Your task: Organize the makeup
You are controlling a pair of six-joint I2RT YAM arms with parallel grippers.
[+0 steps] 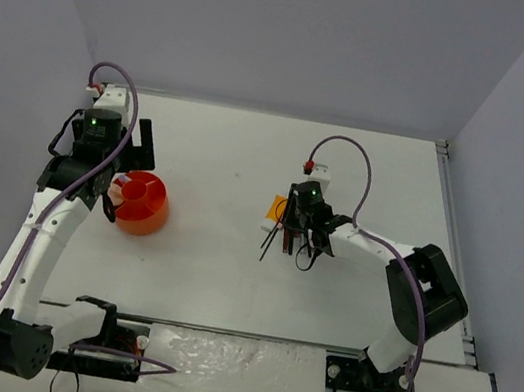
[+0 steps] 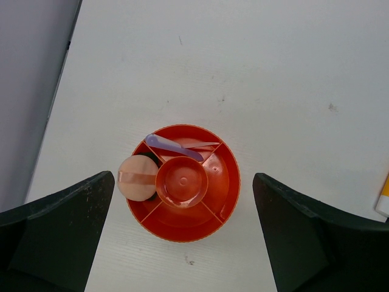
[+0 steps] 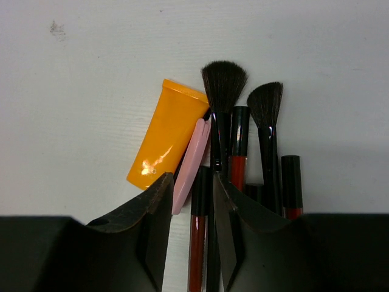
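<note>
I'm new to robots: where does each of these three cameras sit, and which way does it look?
Top external: above and behind the arms, looking down on the table; both whole arms show.
Left wrist: on the left arm, facing straight down at the orange tub; its two dark fingers frame the view.
Right wrist: close over the makeup pile; its fingers fill the bottom edge.
Shared: the top view also shows tub and pile.

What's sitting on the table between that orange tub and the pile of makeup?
Nothing. In the top view the table is bare between the orange tub and the makeup.
</note>
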